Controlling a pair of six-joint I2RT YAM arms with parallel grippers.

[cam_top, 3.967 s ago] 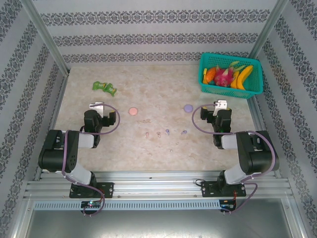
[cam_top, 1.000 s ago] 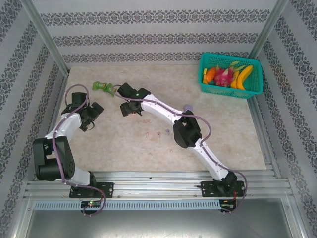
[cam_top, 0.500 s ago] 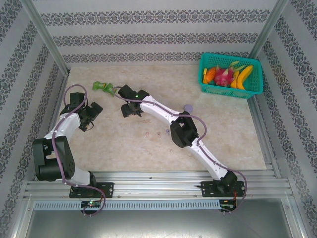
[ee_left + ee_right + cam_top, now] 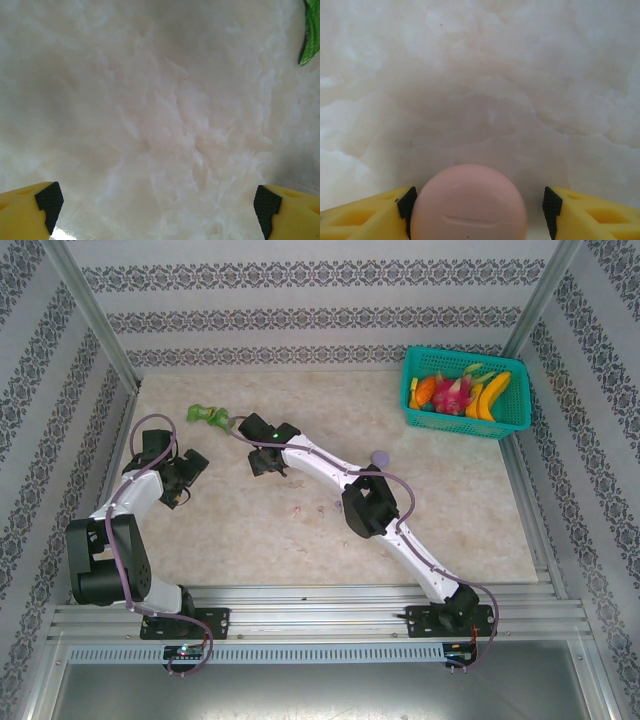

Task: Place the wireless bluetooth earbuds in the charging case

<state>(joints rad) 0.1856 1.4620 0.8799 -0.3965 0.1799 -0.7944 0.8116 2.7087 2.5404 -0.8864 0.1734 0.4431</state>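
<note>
right gripper (image 4: 479, 206): jaws apart | pink case (image 4: 468, 200) between them, touching one pad, gap to other | left gripper (image 4: 157, 202): jaws wide apart above table (image 4: 160, 100)

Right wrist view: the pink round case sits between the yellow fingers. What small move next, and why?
Probably close the right fingers on the pink case: it sits between them, with a gap showing on one side, so it looks not yet gripped.
</note>
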